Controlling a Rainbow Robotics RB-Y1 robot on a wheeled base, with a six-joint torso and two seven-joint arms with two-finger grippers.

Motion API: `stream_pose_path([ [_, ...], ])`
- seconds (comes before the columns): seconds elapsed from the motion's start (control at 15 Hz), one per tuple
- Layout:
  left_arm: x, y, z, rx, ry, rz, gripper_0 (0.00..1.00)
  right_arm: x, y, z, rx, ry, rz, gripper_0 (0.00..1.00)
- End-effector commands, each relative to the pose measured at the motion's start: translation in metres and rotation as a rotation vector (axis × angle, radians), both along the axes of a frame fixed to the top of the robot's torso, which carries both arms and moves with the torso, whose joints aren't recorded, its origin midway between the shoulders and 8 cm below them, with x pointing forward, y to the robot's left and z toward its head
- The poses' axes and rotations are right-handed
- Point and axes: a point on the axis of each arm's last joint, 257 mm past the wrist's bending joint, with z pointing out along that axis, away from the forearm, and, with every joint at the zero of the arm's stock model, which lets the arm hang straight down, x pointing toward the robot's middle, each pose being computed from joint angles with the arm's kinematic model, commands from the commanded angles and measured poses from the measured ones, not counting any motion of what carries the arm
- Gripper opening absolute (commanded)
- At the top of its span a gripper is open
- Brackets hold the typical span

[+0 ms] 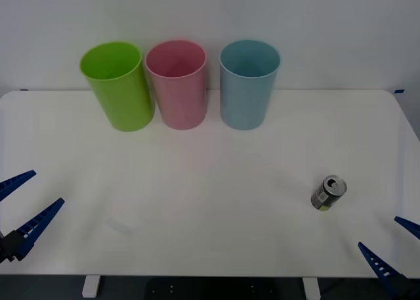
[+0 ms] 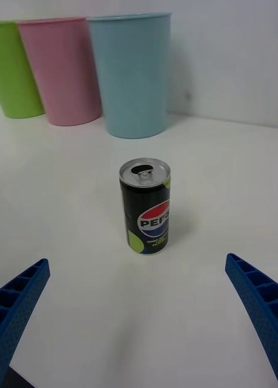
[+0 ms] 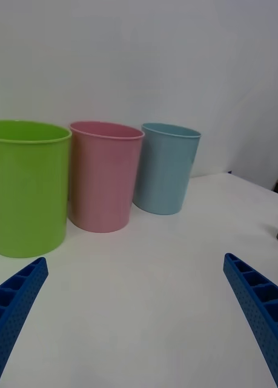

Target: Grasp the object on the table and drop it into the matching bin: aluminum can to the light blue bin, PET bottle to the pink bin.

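Hovering low over the near right corner of the table (image 1: 210, 201), right gripper (image 1: 392, 243), blue ribbed fingers (image 2: 17, 303) spread wide apart, nothing between them. Standing upright just ahead of that open claw and centred on its gap, the aluminum can (image 2: 146, 208): dark body, silver top with pull tab, yellow-green patches on the side, clear of both fingers. Sitting in the front view a little forward of the right gripper and toward the left, same can (image 1: 327, 193).

Waiting at the near left edge of the table, left gripper (image 1: 18, 208), its 2 fingers (image 3: 17, 303) likewise parted and empty, can far off to its right side.

Lined up well beyond both claws, along the far edge, 3 tall bins in a close row: light blue bin (image 1: 249, 83) nearest the can and nearest the right gripper's line, pink bin (image 1: 176, 83) in the middle, lime green bin (image 1: 118, 85) nearest the left gripper. Rising behind the row, plain white wall (image 1: 328, 24).
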Motion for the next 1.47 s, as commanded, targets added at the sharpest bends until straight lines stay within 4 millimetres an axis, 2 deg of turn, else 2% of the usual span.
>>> stream_pose_path([
  [0.07, 0.0, 0.0, 0.0, 0.0, 0.0, 0.0, 1.0, 0.005, 0.006, -0.01, -0.003, 0.012, -0.018, 1.0],
  [0.33, 0.0, 0.0, 0.0, 0.0, 0.0, 0.0, 1.0, 0.017, 0.019, -0.019, 0.003, 0.019, -0.03, 1.0],
  [0.6, 0.0, 0.0, 0.0, 0.0, 0.0, 0.0, 1.0, 0.043, 0.026, -0.039, 0.031, 0.02, -0.017, 1.0],
  [1.47, 0.0, 0.0, 0.0, 0.0, 0.0, 0.0, 1.0, 0.106, 0.048, -0.044, 0.021, -0.023, -0.075, 1.0],
])
